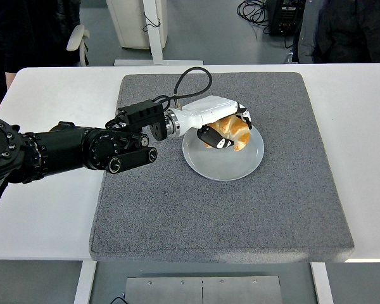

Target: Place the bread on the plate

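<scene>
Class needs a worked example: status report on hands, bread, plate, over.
Left hand shut on bread, over plate. Not released. Right hand unseen. Nothing blocking.

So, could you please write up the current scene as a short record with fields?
surface: grey mat on the white table
plate: pale grey plate on the mat, right of centre
bread: golden bread over the plate's far part
left robot hand: left robot hand closed around the bread, above the plate
right robot hand: not in view
release: not yet done
</scene>
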`<state>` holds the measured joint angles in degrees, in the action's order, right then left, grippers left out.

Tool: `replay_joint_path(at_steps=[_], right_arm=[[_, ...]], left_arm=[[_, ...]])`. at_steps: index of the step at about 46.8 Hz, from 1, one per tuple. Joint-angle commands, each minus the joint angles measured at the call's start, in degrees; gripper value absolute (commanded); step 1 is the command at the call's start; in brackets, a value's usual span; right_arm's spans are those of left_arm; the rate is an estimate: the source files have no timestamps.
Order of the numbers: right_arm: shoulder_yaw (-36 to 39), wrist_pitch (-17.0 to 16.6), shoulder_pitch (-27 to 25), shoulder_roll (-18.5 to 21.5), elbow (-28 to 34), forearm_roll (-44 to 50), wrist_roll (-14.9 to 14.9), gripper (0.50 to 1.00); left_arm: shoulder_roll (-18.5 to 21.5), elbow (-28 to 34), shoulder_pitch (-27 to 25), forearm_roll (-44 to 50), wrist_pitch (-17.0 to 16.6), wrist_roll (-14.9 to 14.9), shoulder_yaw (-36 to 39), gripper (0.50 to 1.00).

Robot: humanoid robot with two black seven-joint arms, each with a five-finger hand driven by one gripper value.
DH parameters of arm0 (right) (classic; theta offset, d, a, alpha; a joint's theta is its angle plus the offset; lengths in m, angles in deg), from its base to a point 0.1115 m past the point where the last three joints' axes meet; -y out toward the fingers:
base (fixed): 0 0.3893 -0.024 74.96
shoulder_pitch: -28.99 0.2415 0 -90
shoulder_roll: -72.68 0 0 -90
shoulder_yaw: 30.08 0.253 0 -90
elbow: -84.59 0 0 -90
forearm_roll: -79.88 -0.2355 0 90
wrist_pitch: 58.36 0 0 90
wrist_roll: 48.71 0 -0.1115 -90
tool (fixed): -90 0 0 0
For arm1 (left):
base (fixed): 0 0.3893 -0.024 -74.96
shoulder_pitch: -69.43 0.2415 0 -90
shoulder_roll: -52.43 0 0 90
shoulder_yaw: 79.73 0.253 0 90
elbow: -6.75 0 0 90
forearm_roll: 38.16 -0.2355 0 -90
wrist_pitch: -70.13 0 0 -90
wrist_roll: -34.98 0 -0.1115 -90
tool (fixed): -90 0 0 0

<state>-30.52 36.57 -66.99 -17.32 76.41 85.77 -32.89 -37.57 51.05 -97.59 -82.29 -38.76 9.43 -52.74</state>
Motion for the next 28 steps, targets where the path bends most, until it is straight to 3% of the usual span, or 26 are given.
replay_joint_path(at_steps=[1, 16, 28], right_arm=[[0.0, 0.0, 0.0, 0.0, 0.0, 0.0, 0.0, 1.000], [0.0, 0.0, -0.1, 0.0, 0.0, 0.0, 0.0, 1.000], [0.0, 0.0, 0.0, 0.0, 0.0, 0.0, 0.0, 1.000]], left_arm=[[0.0, 0.0, 0.4, -0.7, 0.0, -0.7, 0.1, 0.500], [0.0, -0.1, 3.3, -2.7, -1.8, -4.8, 2.2, 0.500], [0.0, -0.5, 3.8, -2.4, -2.2, -5.1, 2.0, 0.500]])
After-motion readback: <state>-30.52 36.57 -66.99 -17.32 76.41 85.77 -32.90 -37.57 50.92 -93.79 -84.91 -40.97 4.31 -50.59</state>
